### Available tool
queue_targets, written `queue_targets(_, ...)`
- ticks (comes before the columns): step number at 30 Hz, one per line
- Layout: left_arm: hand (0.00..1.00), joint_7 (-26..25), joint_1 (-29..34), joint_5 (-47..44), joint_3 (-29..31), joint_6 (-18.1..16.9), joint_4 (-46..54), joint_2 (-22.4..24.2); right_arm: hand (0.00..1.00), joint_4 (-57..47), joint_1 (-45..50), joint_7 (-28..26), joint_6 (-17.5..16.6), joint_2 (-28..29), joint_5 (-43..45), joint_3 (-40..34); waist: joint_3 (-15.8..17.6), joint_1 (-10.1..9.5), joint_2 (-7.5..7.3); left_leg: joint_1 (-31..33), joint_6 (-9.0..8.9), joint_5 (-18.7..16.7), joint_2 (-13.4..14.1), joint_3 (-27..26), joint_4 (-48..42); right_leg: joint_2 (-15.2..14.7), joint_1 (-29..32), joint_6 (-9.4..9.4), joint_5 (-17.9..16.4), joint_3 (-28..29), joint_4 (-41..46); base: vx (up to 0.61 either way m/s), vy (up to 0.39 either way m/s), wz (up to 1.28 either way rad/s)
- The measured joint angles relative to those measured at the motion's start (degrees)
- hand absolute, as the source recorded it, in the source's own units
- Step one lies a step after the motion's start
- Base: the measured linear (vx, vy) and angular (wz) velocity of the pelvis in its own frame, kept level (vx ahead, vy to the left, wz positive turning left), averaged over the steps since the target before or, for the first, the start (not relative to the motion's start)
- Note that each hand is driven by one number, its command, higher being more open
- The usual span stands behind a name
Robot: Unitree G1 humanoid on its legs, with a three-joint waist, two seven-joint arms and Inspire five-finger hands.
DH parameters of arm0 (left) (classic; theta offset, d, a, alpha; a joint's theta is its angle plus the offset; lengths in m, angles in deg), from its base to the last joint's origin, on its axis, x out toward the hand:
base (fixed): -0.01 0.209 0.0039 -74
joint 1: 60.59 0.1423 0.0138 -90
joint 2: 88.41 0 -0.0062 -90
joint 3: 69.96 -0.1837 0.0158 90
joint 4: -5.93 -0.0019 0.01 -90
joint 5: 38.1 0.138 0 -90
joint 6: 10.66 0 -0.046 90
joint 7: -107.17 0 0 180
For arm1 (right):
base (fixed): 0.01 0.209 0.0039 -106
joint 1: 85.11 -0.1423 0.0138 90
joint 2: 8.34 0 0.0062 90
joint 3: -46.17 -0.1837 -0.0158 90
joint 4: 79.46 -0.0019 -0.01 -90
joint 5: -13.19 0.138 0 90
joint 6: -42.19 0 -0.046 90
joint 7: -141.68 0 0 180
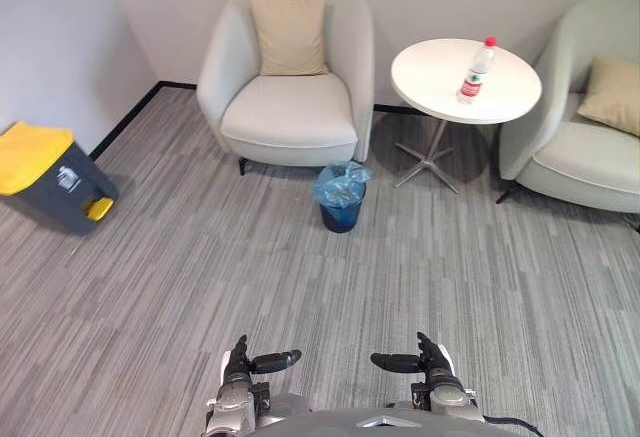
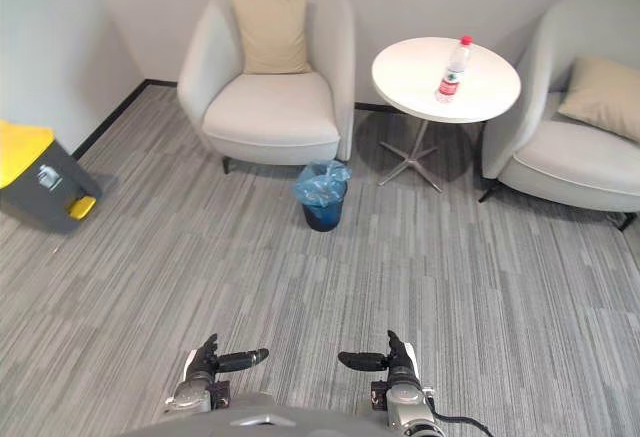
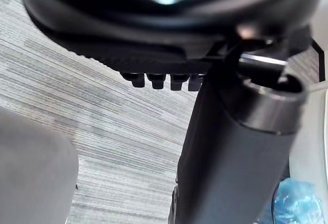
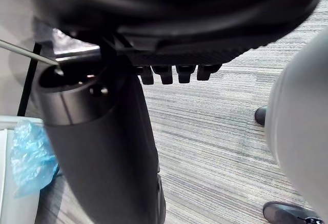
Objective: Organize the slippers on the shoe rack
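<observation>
Bare carpet (image 1: 300, 287) lies open ahead of the left hand (image 1: 240, 365) and the right hand (image 1: 432, 365), with nothing standing near either. Farther out, a small bin (image 1: 341, 197) with a blue liner stands mid-floor, just before an armchair (image 1: 288, 107) and near the foot of a round table (image 1: 440, 87) (a bottle (image 1: 477, 72) stands upright on top), and a second armchair (image 1: 585, 157) blocks the far right. A yellow-lidded bin (image 1: 50, 177) sits by the left wall (image 1: 50, 47); the gap between small bin and armchair looks narrow, though that is hard to judge from above.
</observation>
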State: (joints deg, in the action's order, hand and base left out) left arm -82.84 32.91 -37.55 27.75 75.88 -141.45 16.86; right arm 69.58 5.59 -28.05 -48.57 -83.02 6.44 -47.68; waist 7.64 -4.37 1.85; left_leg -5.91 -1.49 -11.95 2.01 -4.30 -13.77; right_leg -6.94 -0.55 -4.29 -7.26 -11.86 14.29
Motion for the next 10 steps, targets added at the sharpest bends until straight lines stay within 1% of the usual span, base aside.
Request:
queue_targets(2, 1.00, 0.02, 0.00, -0.02, -0.32, 0.08, -0.52, -0.06, 1.00, 0.55, -0.06, 0.09, -0.09, -0.37, 0.03, -0.53, -0.31, 0.30, 0.11, -1.14, 0.01, 0.01, -0.10, -0.08, 0.76, 0.76, -1.67, 0.15, 0.29, 0.16, -2.40, 0.11, -0.044, -0.24)
queue_targets(4, 1.00, 0.01, 0.01, -0.28, -0.29, 0.09, -0.90, 0.21, 1.00, 2.11, -0.10, 0.43, -0.08, -1.53, 0.11, -0.87, -0.78, 0.26, 0.61, -1.50, 0.02, 0.02, 0.05, -0.07, 0.75, 1.64, -3.16, 0.16, 2.38, 0.99, -6.21, 0.09, 0.018, -0.27)
queue_targets(7, 1.00, 0.02, 0.10, -2.11, 0.05, 0.19, -1.53, 0.34, 1.00, 3.36, 0.13, 0.91, -0.02, -2.75, 0.19, -1.89, -1.01, 0.33, 1.02, -1.77, 0.02, 0.02, -0.06, -0.02, 0.76, 2.03, -5.14, 0.00, 4.46, 1.17, -10.31, 0.04, 0.023, -0.11)
queue_targets(9, 1.00, 0.02, 0.15, -2.49, 0.51, 0.23, -1.59, 0.35, 1.00, 4.36, 0.39, 1.07, 0.00, -3.34, 0.22, -2.13, -0.98, 0.39, 1.00, -2.16, 0.02, 0.03, -0.24, 0.02, 0.76, 2.09, -6.57, -0.09, 5.55, 1.21, -12.43, 0.02, 0.044, -0.06)
queue_targets(10, 1.00, 0.02, 0.18, -2.54, 0.67, 0.24, -1.61, 0.31, 1.00, 4.69, 0.50, 1.16, 0.08, -3.32, 0.75, -3.52, -1.00, 0.38, 0.98, -2.42, 0.03, 0.03, -0.37, 0.01, 0.76, 2.12, -7.36, 0.00, 6.31, 1.35, -13.74, 0.01, 0.043, -0.05)
